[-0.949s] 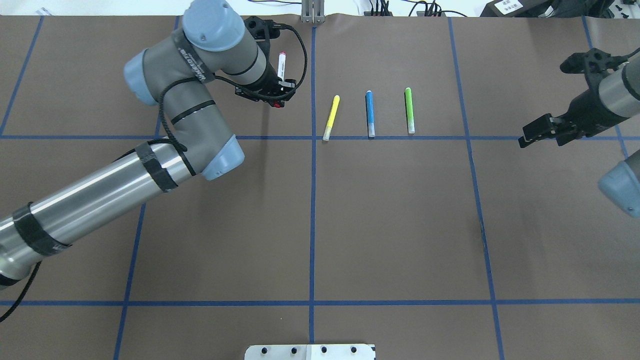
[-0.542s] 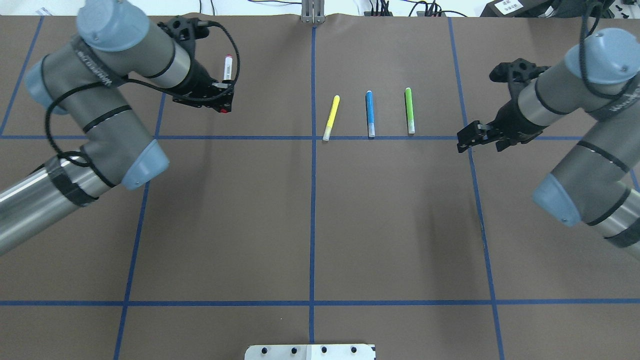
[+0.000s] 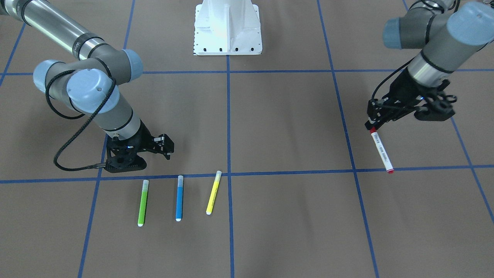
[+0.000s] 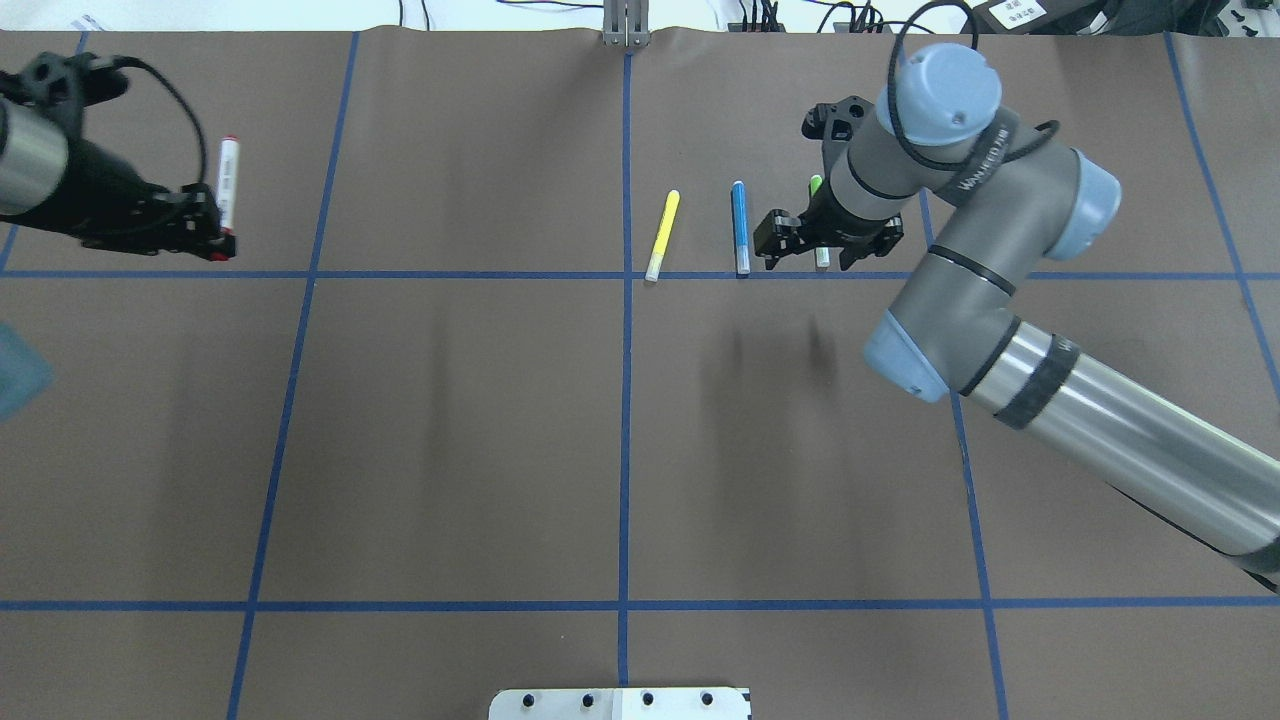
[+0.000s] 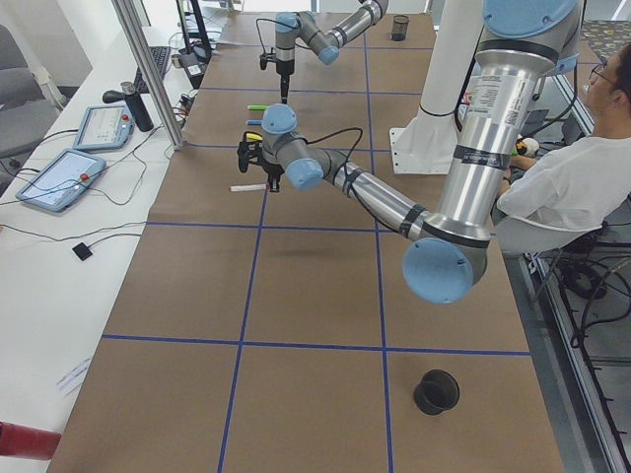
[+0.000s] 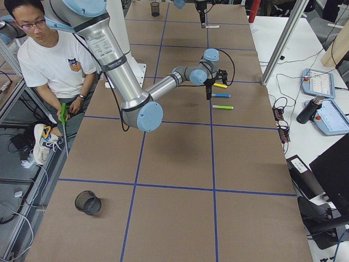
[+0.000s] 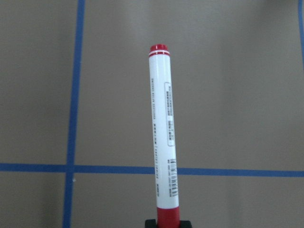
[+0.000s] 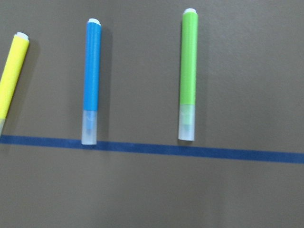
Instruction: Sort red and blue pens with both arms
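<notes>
Because the red pen (image 4: 228, 185) is pinched by its cap end, that end is buried in the left gripper (image 4: 212, 228). Only the white printed barrel and red tail stick out past the jaws, pointing away from the robot at the table's left end. The left arm is cut off at the overhead view's edge.

The blue pen (image 4: 740, 228) lies flat on the brown table (image 4: 620, 430) between a yellow marker (image 4: 663, 233) and a green marker (image 3: 142, 202), its clear cap touching a blue tape line (image 4: 450, 274). The right gripper (image 3: 166, 146) hovers just beside it, above the green marker, hiding that marker's middle from overhead. Its jaws look spread and empty, with the blue pen outside them.
</notes>
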`<action>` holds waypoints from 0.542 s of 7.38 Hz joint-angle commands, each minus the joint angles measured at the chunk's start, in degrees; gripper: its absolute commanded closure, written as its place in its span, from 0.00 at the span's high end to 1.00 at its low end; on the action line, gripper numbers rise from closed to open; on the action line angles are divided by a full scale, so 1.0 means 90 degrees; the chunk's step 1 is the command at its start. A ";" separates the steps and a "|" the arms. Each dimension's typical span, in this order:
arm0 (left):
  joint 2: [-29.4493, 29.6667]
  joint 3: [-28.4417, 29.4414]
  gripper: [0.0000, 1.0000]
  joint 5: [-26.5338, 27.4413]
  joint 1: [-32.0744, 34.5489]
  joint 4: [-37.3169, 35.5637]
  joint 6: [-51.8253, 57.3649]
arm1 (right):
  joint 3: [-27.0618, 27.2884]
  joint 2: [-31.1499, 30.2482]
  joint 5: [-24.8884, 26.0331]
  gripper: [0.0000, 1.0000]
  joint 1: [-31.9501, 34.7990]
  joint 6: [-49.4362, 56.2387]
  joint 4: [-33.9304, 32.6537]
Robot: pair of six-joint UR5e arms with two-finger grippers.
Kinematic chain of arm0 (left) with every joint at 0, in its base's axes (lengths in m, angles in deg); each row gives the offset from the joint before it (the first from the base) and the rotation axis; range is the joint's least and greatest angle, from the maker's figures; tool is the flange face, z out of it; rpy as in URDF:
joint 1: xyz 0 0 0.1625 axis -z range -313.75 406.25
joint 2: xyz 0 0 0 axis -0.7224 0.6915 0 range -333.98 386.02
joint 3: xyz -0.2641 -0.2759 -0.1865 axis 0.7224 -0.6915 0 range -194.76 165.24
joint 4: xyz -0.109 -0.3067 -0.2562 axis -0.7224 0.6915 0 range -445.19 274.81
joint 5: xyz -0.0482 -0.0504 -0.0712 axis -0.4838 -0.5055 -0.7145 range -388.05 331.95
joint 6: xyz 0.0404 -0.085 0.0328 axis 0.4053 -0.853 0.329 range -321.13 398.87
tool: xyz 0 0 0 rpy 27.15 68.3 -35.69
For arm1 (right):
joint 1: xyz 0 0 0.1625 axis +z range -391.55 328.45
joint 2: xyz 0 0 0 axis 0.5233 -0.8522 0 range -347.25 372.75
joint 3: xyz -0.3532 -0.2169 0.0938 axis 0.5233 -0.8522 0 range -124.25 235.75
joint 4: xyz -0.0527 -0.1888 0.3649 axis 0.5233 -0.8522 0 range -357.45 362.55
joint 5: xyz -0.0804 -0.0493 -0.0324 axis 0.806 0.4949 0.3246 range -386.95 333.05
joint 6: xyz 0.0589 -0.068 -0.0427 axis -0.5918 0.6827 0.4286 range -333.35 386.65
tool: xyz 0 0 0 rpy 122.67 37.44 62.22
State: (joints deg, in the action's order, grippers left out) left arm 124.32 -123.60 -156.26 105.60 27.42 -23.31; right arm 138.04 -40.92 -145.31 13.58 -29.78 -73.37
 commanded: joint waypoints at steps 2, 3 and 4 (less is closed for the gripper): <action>-0.1225 -0.1012 0.00 -0.0130 0.0428 0.0008 -0.0005 | -0.1495 0.1119 0.0192 0.83 -0.0083 -0.0144 0.0057; -0.1234 -0.1022 0.00 -0.0139 0.0447 0.0008 0.0005 | -0.1613 0.1197 0.0192 0.79 -0.0103 -0.0232 0.0057; -0.1225 -0.1022 0.00 -0.0101 0.0428 0.0008 -0.0005 | -0.1769 0.1285 0.0192 0.74 -0.0122 -0.0475 0.0067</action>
State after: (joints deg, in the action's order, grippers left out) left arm 113.53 -132.51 -157.42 109.45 27.50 -23.31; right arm 124.20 -30.58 -143.61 12.74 -31.91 -72.84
